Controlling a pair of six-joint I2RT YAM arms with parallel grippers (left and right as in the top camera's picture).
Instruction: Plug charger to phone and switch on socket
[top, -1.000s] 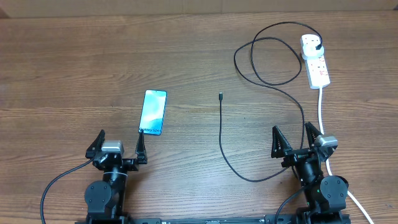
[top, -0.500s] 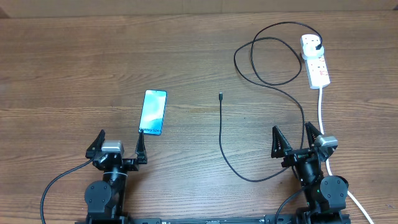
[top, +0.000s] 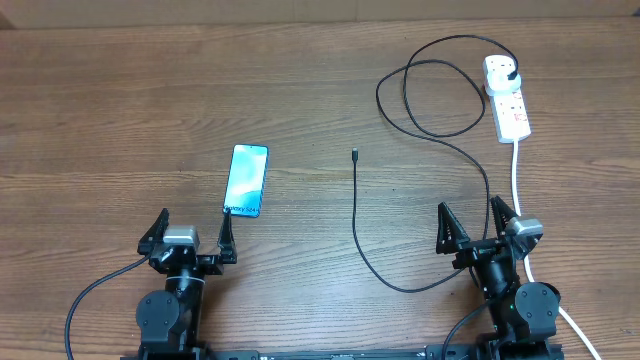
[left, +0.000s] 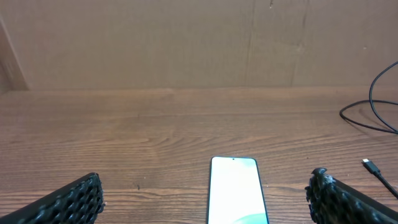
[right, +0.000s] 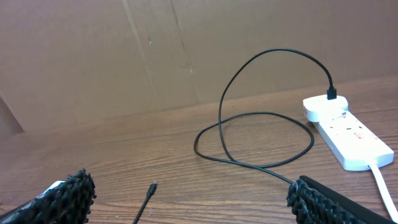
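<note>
Since nothing has moved this past second, with the left gripper (top: 190, 222) just short of the phone (top: 247, 180) and the right gripper (top: 470, 210) well to its right both gaping empty, the task looks unstarted: the phone lies flat, screen lit blue, the charger (top: 356, 200) with its tip loose at the phone's right.

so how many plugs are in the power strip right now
1: a white plug at the far end of the socket, on the charger cable. No other plug shows on it.
</note>
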